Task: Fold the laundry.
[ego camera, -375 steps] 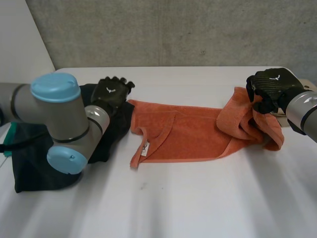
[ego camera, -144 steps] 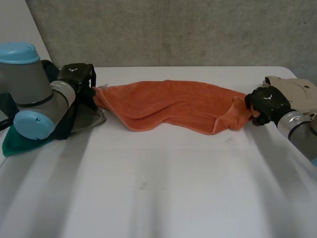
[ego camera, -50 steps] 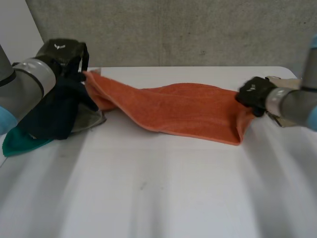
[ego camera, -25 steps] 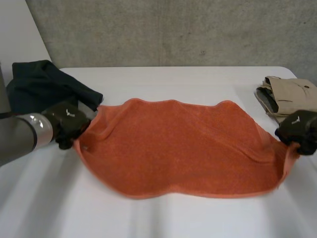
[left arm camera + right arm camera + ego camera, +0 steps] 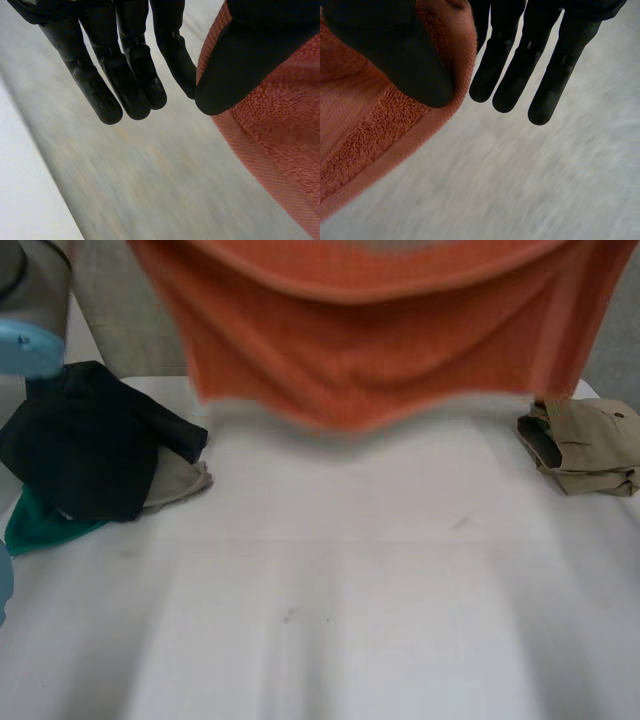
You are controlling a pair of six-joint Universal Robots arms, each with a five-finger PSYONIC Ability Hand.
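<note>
Two hands pinch the orange towel [image 5: 370, 340] by a hemmed edge, thumb against straight fingers: left hand [image 5: 131, 75], right hand [image 5: 512, 70]. The towel hangs spread above the far side of the white table [image 5: 350, 600]. A dark clothes pile [image 5: 90, 450] lies left, a folded beige garment [image 5: 590, 445] right.

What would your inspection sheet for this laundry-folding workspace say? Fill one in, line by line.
Surface: white table, bare in the middle.
Job's things: orange towel held up, hanging spread; black garment, green cloth and grey cloth piled at left; folded beige garment at right.
Clutter: nothing seen.
Hands: left hand and right hand each pinch a towel edge under the thumb.
Cables: nothing seen.
Surroundings: grey concrete wall behind.
</note>
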